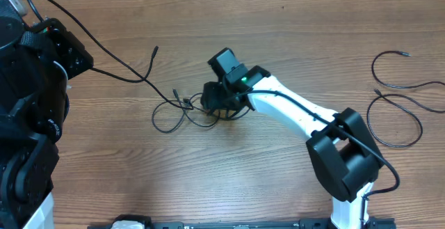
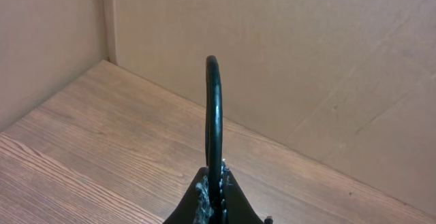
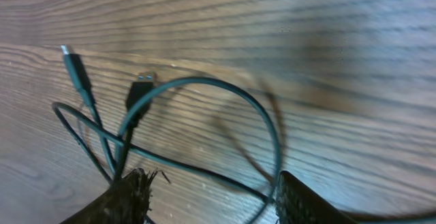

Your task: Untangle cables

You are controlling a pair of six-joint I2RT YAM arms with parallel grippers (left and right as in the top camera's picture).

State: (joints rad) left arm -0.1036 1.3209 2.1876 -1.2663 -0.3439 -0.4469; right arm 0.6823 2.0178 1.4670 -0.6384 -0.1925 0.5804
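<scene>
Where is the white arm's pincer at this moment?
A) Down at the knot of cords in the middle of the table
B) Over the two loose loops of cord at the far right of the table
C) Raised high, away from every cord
A: seen from overhead, the right pincer is down at the tangled cables, with a strand running between its fingers, while the loose loops lie apart, far to the right.

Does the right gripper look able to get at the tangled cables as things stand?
Probably yes: the right gripper hangs directly over the tangled cables, jaws apart on either side of them, and nothing blocks the way.
</scene>
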